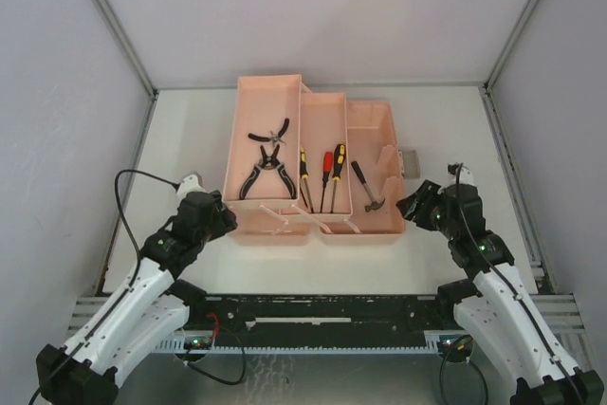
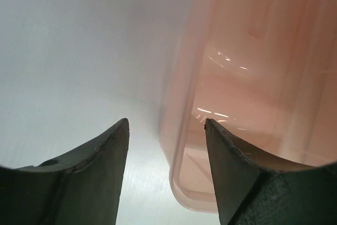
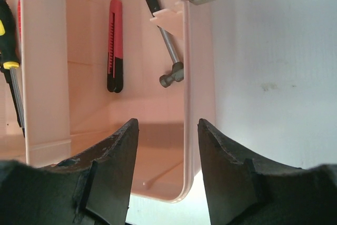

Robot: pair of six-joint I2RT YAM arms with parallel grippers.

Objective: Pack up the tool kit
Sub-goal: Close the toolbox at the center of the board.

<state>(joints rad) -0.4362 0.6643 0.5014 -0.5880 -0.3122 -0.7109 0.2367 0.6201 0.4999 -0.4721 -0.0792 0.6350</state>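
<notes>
The salmon-pink toolbox (image 1: 313,163) is lying open mid-table with its long axis running front to back between the arms, the left gripper (image 1: 220,216) standing open just off its near-left corner while the right gripper (image 3: 164,146) is straddling, half-open, its right wall.

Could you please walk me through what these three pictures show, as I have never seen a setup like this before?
The overhead picture shows two white robot arms at the near edge of a table. Between them stands an opened pink toolbox. Its trays hold pliers, screwdrivers and a small hammer.

The other two pictures come from cameras on the wrists, so the dark shapes at the bottom are each arm's own fingers. The left end effector is open beside the box's corner, holding nothing. The right end effector has its fingers either side of the box's right wall; whether they press on it I cannot tell. Its view also shows a red utility knife inside.
</notes>
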